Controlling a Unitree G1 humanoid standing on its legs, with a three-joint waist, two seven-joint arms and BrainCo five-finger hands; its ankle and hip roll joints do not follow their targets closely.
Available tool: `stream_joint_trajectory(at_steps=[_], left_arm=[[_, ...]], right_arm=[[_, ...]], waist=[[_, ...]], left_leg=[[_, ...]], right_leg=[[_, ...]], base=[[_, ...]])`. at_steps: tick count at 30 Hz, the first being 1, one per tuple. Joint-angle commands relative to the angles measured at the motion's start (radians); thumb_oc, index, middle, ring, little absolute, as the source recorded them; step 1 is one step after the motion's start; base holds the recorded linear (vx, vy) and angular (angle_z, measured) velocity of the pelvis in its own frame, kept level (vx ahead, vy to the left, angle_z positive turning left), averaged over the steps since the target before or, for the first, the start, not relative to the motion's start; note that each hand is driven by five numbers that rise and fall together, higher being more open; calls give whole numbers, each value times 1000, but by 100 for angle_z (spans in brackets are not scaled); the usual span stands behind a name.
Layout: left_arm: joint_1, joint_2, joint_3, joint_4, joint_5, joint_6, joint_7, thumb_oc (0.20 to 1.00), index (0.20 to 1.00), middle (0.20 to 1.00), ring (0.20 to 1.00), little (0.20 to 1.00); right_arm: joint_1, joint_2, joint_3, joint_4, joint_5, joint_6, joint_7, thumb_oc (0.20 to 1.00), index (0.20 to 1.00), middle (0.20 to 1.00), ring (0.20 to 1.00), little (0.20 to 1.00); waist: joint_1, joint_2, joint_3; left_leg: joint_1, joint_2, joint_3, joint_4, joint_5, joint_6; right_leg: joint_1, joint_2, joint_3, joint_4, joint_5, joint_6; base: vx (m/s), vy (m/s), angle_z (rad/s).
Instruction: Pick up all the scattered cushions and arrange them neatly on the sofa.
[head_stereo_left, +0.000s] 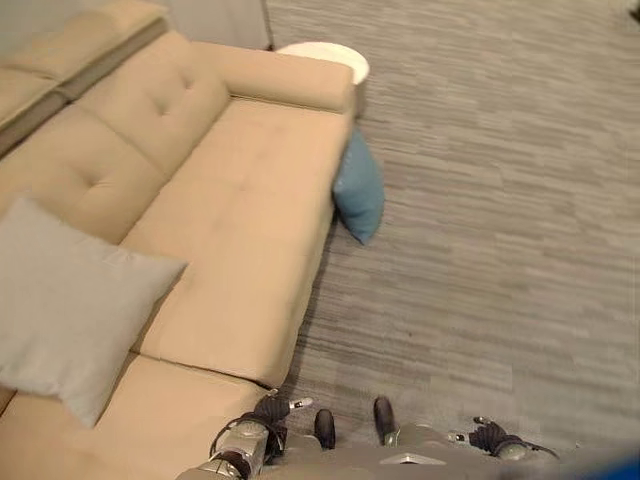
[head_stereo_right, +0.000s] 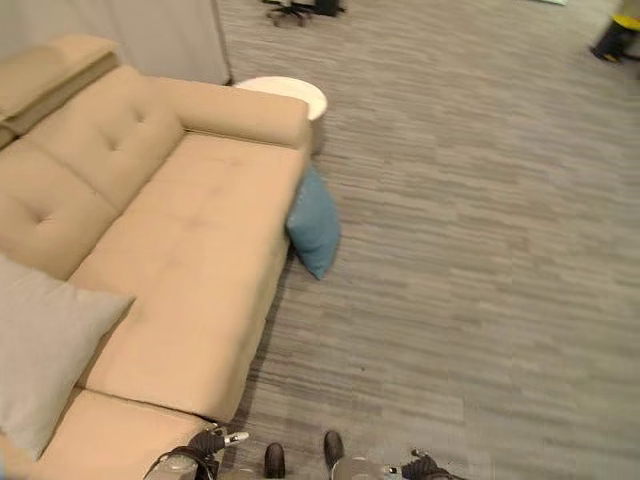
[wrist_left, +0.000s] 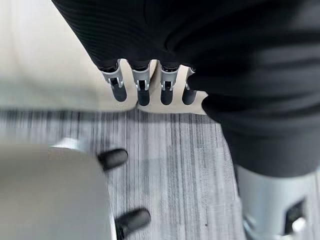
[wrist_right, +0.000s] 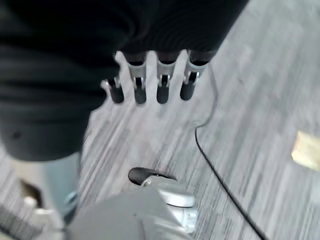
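A blue cushion (head_stereo_left: 358, 190) stands on the grey carpet, leaning against the front corner of the beige sofa (head_stereo_left: 230, 200) below its armrest. A grey cushion (head_stereo_left: 60, 310) lies on the sofa's seat at the near left, propped towards the backrest. My left hand (head_stereo_left: 268, 412) hangs low by the sofa's near front edge, far from the blue cushion. Its fingers (wrist_left: 142, 85) are straight and hold nothing. My right hand (head_stereo_left: 490, 437) hangs over open carpet at the lower right, its fingers (wrist_right: 160, 82) also straight and empty.
A round white side table (head_stereo_left: 325, 58) stands behind the sofa's armrest. The sofa's raised headrest is at the far left. An office chair's base (head_stereo_right: 295, 10) and a yellow and dark object (head_stereo_right: 620, 35) sit far back. Wide carpet lies to the right.
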Motion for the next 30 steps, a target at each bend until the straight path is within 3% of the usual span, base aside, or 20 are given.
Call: stream_joint_trajectory(at_steps=[1, 5, 6, 9, 14, 16, 17, 19, 21, 23, 24, 25, 26, 27, 30], left_arm=[[9, -6, 5, 64, 14, -7, 13, 1000, 1000, 1000, 1000, 1000], [17, 0, 14, 68, 12, -7, 17, 1000, 1000, 1000, 1000, 1000], [11, -4, 8, 72, 13, -9, 16, 1000, 1000, 1000, 1000, 1000], [8, -15, 9, 68, 8, -9, 17, 1000, 1000, 1000, 1000, 1000], [-26, -42, -32, 52, 7, -11, 13, 1000, 1000, 1000, 1000, 1000], [-40, -61, -61, 53, 7, -16, 9, 1000, 1000, 1000, 1000, 1000], [-40, -61, -61, 53, 7, -16, 9, 1000, 1000, 1000, 1000, 1000], [-44, -65, -77, 61, 12, -17, 18, 1000, 1000, 1000, 1000, 1000], [-43, -65, -81, 63, 13, -17, 20, 1000, 1000, 1000, 1000, 1000], [-41, -59, -78, 69, 10, -12, 17, 1000, 1000, 1000, 1000, 1000], [-47, -55, -76, 79, 11, -7, 17, 1000, 1000, 1000, 1000, 1000], [-47, -55, -76, 79, 11, -7, 17, 1000, 1000, 1000, 1000, 1000], [-50, -54, -74, 79, 13, -2, 16, 1000, 1000, 1000, 1000, 1000], [-53, -50, -62, 70, 6, -1, 14, 1000, 1000, 1000, 1000, 1000], [-54, -40, -42, 58, -17, -4, 8, 1000, 1000, 1000, 1000, 1000]], right_arm=[[17, -14, 38, 36, -14, -8, 4, 1000, 1000, 1000, 1000, 1000], [16, -13, 35, 55, -7, -9, -6, 1000, 1000, 1000, 1000, 1000], [18, -7, 30, 56, -3, -11, -11, 1000, 1000, 1000, 1000, 1000], [19, -9, 32, 51, -3, -10, -14, 1000, 1000, 1000, 1000, 1000], [42, 1, 28, 42, 2, -20, -16, 1000, 1000, 1000, 1000, 1000], [56, -4, 4, 56, 9, -26, -25, 1000, 1000, 1000, 1000, 1000], [56, -4, 4, 56, 9, -26, -25, 1000, 1000, 1000, 1000, 1000], [49, -7, 6, 54, 6, -27, -34, 1000, 1000, 1000, 1000, 1000], [52, -10, 5, 50, 5, -26, -34, 1000, 1000, 1000, 1000, 1000], [57, -12, 1, 46, 2, -24, -31, 1000, 1000, 1000, 1000, 1000], [56, -16, -2, 44, 2, -21, -30, 1000, 1000, 1000, 1000, 1000], [57, -16, -2, 44, 2, -21, -30, 1000, 1000, 1000, 1000, 1000], [57, -19, -5, 43, 5, -19, -29, 1000, 1000, 1000, 1000, 1000], [78, -24, -8, 35, 2, -20, -27, 1000, 1000, 1000, 1000, 1000], [81, -40, -13, 26, 2, -21, -24, 1000, 1000, 1000, 1000, 1000]], waist=[[53, -2, -64], [71, -8, -91], [72, -18, -101], [69, -16, -105], [21, -14, -98], [-6, -36, -78], [-6, -36, -79], [-5, -61, -60], [-3, -69, -55], [18, -79, -46], [31, -78, -43], [31, -79, -41], [38, -76, -40], [53, -62, -35], [76, -46, -25]], left_leg=[[22, 4, -79, 10, -59, -107], [19, 1, -33, 10, -42, -120], [20, -8, -26, 10, -50, -118], [35, -6, -23, 10, -57, -118], [80, 25, -12, 15, -49, -136], [23, 69, 12, 211, -53, -157], [19, 71, 11, 216, -55, -157], [-68, 96, -10, 393, -26, -143], [-105, 102, -18, 446, -24, -137], [-195, 53, -54, 458, -47, -116], [-230, 24, -63, 395, -61, -107], [-228, 23, -62, 394, -61, -106], [-246, 10, -63, 359, -53, -106], [-294, -12, -74, 290, -8, -117], [-308, -22, -107, 213, 26, -131]], right_leg=[[75, -2, -68, -56, 80, 22], [159, 8, -71, -109, 72, 28], [172, 21, -31, -150, 78, 23], [182, 29, -18, -171, 83, 22], [193, 55, 11, -172, 61, 5], [203, 53, 25, -172, 57, -5], [201, 54, 24, -172, 58, -6], [214, 51, 55, -172, 62, -18], [217, 49, 61, -172, 64, -22], [228, 56, 98, -172, 60, -26], [236, 66, 122, -172, 47, -26], [239, 65, 122, -172, 46, -25], [245, 75, 134, -172, 38, -27], [256, 101, 163, -172, 28, -31], [281, 122, 209, -172, 20, -34]], base=[[-22, -26, -94], [-1, -73, -68], [88, -101, -68], [116, -149, -23], [105, -203, -20], [59, -260, 24], [39, -181, 34], [74, -164, 9], [90, -128, -32], [194, -105, -33], [171, -24, -24], [187, -19, -25], [198, 2, -35], [199, 1, -19], [296, 72, -55]])
